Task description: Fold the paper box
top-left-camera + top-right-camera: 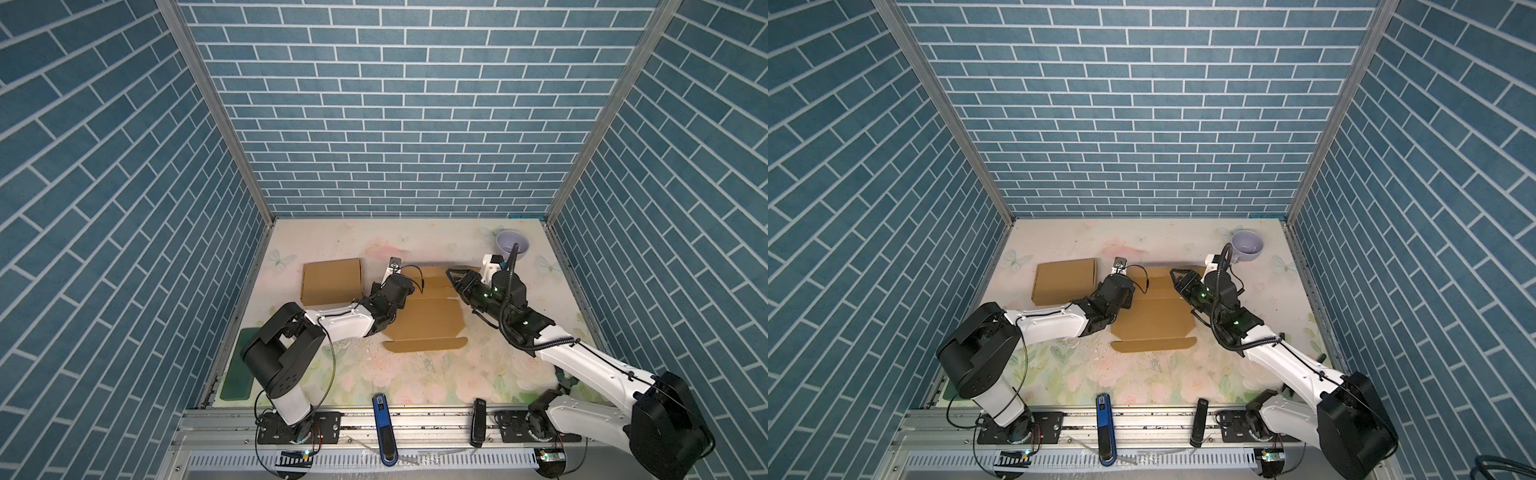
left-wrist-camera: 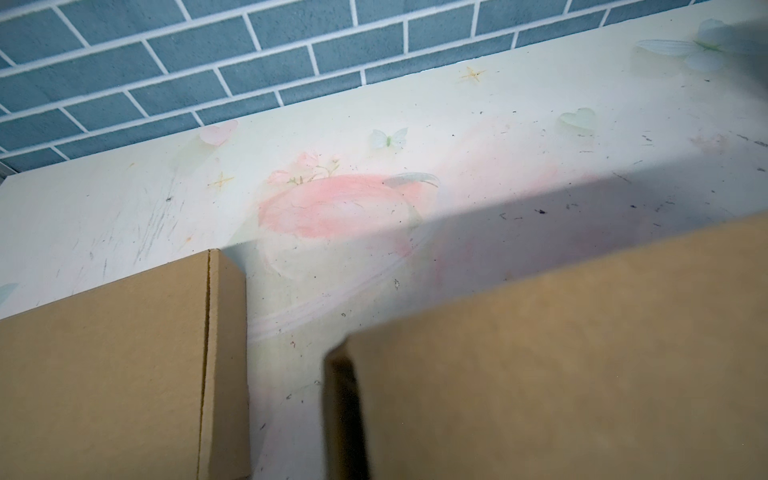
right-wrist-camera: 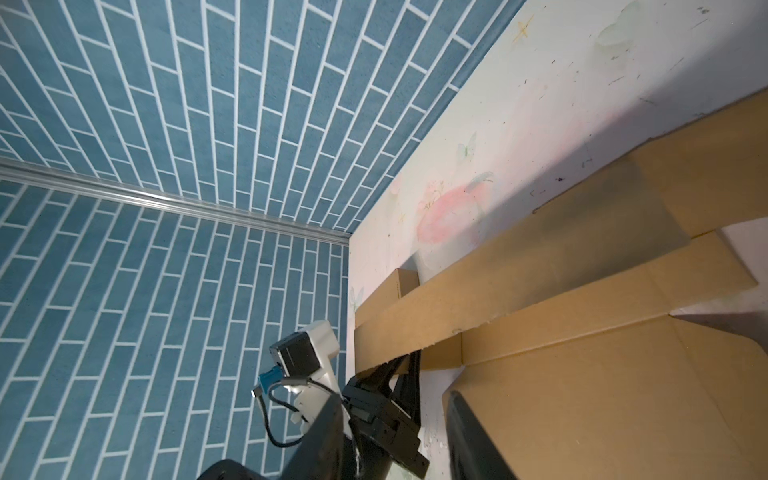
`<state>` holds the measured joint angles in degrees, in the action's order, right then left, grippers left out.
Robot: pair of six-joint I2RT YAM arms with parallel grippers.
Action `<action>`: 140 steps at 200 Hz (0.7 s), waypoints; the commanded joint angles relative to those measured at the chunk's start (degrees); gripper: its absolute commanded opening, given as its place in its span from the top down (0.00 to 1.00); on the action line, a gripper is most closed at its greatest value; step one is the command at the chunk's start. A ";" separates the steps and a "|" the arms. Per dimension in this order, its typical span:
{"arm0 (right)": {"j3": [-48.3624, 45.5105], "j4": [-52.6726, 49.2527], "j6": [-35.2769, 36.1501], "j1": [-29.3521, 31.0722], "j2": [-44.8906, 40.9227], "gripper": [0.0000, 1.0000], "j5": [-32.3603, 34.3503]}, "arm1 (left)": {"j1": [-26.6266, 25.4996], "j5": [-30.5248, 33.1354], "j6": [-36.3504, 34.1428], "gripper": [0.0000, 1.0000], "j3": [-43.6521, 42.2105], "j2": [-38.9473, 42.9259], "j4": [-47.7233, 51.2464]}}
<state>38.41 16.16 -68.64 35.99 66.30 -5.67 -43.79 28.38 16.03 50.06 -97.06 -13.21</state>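
The paper box (image 1: 428,322), an open cardboard blank, is seen lying in the middle of the table (image 1: 332,374) in both top views. Its large panel is flat, and its narrow front flap (image 1: 426,345) is laid out towards the near edge. Its long back flap (image 3: 540,257) is raised off the table, as shown in the right wrist view.

The left pincer (image 3: 405,370) is found at the left end of that raised flap. Its jaws are closed down on the cardboard edge, and in the left wrist view the panel is seen standing right in front of the camera.

The right pincer (image 1: 454,275) is held over the right side of the blank, near the back flap. Its jaws are seen partly apart. Whether the cardboard is touched by them cannot be told.

A closed cardboard box (image 1: 331,281) is set just left of the blank, apart from it. A lilac bowl (image 1: 1248,249) is placed at the back right corner, and a green mat (image 1: 239,365) is laid along the left edge.
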 commanded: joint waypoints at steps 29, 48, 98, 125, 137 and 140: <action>12.04 3.06 4.58 -0.78 13.32 0.83 -5.94 | 0.20 -0.85 -2.44 1.00 -1.70 -1.53 -0.87; 16.58 5.08 4.61 -0.87 19.88 0.87 -7.52 | 0.44 -0.65 -2.57 1.00 -1.32 -2.33 -0.85; 21.68 8.34 3.08 -0.84 30.90 0.93 -9.45 | 0.64 1.47 -2.15 1.00 -0.62 -4.23 -0.57; 21.80 8.53 2.81 -0.85 32.56 0.94 -9.12 | 0.72 2.62 -1.88 1.00 0.50 -5.54 0.39; 21.62 8.29 2.81 -0.83 32.99 0.95 -8.96 | 0.72 3.33 -1.55 0.99 1.18 -6.21 1.03; 21.62 8.24 2.83 -0.83 33.08 0.95 -8.88 | 0.72 3.47 -1.53 0.99 1.29 -6.32 1.18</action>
<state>57.56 23.40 -65.71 35.24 98.41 -14.26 -43.27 29.56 16.10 50.04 -100.82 -16.60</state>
